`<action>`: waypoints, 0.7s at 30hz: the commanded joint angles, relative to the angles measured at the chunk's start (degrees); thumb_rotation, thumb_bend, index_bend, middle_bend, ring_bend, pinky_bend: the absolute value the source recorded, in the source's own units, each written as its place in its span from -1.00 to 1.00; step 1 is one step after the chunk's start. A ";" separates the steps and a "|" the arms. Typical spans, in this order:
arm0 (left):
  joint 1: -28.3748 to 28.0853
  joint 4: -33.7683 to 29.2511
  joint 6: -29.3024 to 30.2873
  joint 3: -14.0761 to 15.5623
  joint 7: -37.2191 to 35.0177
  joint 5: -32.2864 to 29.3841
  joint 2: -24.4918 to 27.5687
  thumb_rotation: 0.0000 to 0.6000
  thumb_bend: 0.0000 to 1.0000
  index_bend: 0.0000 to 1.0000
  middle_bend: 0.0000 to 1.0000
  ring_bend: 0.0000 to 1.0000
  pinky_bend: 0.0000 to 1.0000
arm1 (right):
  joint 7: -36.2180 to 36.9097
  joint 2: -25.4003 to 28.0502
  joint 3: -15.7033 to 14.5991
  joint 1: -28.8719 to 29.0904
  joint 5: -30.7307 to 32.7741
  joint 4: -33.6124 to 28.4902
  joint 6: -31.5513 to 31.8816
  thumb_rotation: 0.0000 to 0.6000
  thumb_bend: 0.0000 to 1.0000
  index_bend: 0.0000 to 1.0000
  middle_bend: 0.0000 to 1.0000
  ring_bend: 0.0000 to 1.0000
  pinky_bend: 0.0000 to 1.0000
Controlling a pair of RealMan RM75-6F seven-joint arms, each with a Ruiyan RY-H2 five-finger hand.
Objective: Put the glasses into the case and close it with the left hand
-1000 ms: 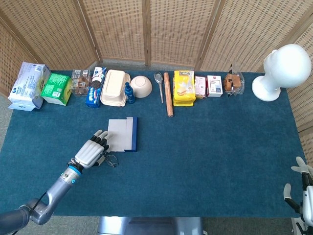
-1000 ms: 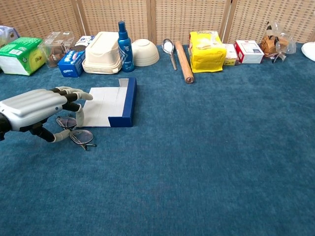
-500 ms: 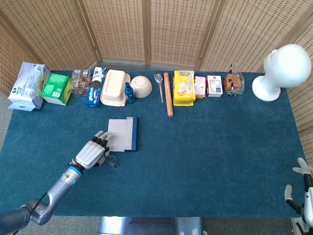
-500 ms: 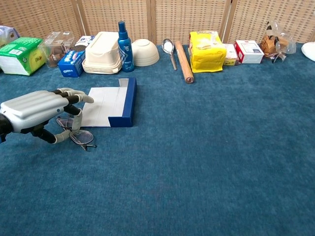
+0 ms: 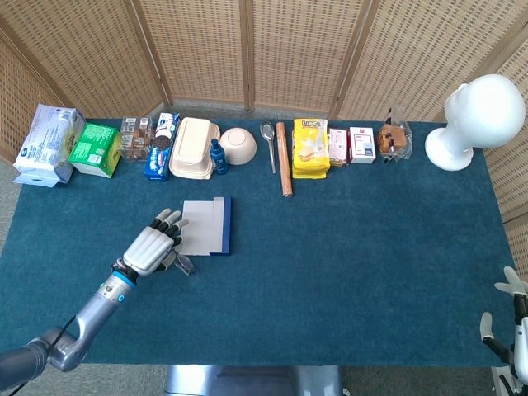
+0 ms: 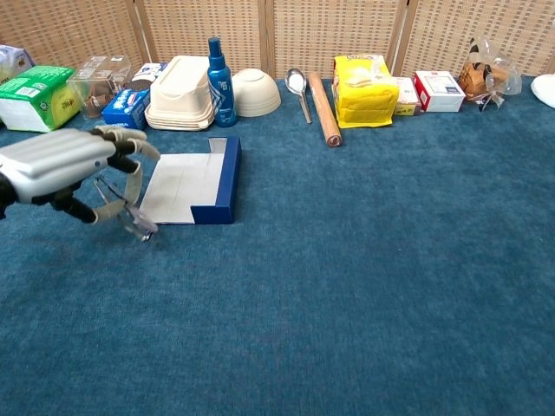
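Silver left hand (image 6: 61,165) raised, gripping glasses (image 6: 130,217) (tilted)

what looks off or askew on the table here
Only the glasses: they hang tilted in the left robot hand, one lens dangling, beside the open case. The back row looks tidy.

Light: bright, even, diffuse | shadows: soft, short, under the row of items | glare: none | focus: sharp in both views | edge distortion: slight.
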 commanded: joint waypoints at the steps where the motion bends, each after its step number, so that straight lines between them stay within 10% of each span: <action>1: -1.80 0.74 -1.06 -1.02 -1.42 0.40 0.84 1.00 -0.10 0.35 -0.67 -1.00 -1.00 | -0.15 -0.15 0.10 -0.05 0.03 0.00 0.11 1.00 -0.02 -0.83 -0.41 -0.69 -0.81; 21: -12.03 20.70 -4.72 -1.13 -10.77 4.77 -7.22 1.00 -0.13 0.30 -0.69 -1.00 -1.00 | -1.82 -0.56 0.75 -0.30 0.79 -0.53 0.44 1.00 -0.02 -0.83 -0.41 -0.71 -0.81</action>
